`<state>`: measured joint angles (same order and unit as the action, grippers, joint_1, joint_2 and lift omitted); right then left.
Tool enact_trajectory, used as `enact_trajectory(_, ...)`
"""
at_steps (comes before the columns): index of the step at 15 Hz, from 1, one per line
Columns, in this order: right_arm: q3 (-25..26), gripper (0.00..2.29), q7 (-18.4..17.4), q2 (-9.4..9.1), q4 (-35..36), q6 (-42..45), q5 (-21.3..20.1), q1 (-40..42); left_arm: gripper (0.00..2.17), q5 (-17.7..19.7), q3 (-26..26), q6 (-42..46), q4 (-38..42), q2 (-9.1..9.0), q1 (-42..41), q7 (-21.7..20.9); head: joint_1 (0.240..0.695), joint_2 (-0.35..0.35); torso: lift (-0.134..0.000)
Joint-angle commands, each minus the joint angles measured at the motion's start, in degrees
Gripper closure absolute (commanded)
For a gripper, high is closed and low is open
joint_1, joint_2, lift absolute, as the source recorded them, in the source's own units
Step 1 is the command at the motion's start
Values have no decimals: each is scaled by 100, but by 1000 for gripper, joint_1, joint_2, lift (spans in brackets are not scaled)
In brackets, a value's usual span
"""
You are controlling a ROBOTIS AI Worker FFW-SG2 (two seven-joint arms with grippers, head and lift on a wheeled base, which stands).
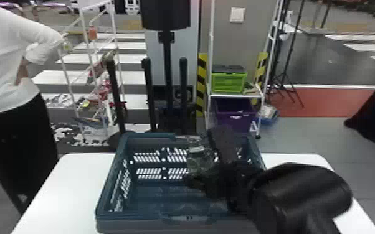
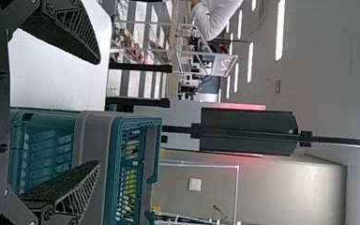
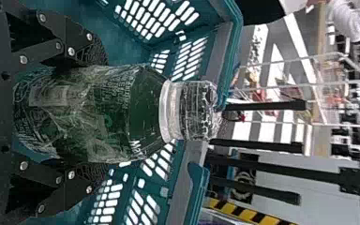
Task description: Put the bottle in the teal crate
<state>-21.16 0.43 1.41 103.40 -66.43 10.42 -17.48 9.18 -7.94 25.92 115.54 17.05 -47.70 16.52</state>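
Pinching the bottle (image 3: 108,115) between its black fingers, the robot's right hand (image 1: 203,157) was inside the teal crate (image 1: 106,189), right of its middle. One finger pressed against each side of the bottle's body. Clear and dark green, with printed lettering around the body and a pale ring below a see-through cap, the bottle was upright, cap upward. It was between the crate's walls and, in the head view, in front of the slotted far wall; whether its base touched the crate's floor could not be told. The right arm (image 1: 292,193) came in from the lower right and crossed above the crate's right-hand wall. The crate stood on the white worktop (image 1: 71,186), between its left and right edges, with its far rim near the worktop's far edge. In the left wrist view, the left hand (image 2: 97,112) had its two fingers spread well apart, with nothing between their pads, and the crate and part of the worktop showed beyond them. Behind the worktop, a white rack (image 1: 236,95) carried a bright green crate (image 1: 229,83) with a dark top, above a purple bin (image 1: 235,116). Yellow-and-black stripes (image 1: 201,84) ran beside that rack, and another white rack (image 1: 82,28) stood farther left.
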Motion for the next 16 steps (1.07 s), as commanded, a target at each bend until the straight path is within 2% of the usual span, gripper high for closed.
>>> enact_trajectory(1, -11, 2283, 10, -115, -672, -455, 311, -484, 130, 23, 38, 31, -23, 0, -11, -17, 499, 0, 0)
enact_trajectory(4, -134, 2283, 28, -146, -1586, -596, 689, -1029, 124, 40, 38, 31, -49, -9, -11, -44, 499, 0, 0)
enact_trajectory(8, -134, 2283, 151, -146, -2562, -332, 707, -1451, 124, 31, 47, 84, -84, -9, -20, -53, 499, 0, 0)
enact_trajectory(12, -125, 2199, 326, -146, -3116, 20, 777, -1627, 124, 31, 38, 84, -84, -18, -11, -61, 499, 0, 0)
enact_trajectory(14, -116, 1922, 476, -146, -3292, 20, 812, -1706, 124, 31, 47, 84, -93, -18, -11, -61, 499, 0, 0)
enact_trajectory(15, -116, 1288, 485, -146, -3318, 90, 865, -1724, 124, 31, 47, 84, -93, -18, -11, -70, 499, 0, 0)
enact_trajectory(16, -116, 431, 555, -146, -3362, 90, 900, -1724, 124, 31, 47, 84, -93, -18, -11, -70, 499, 0, 0)
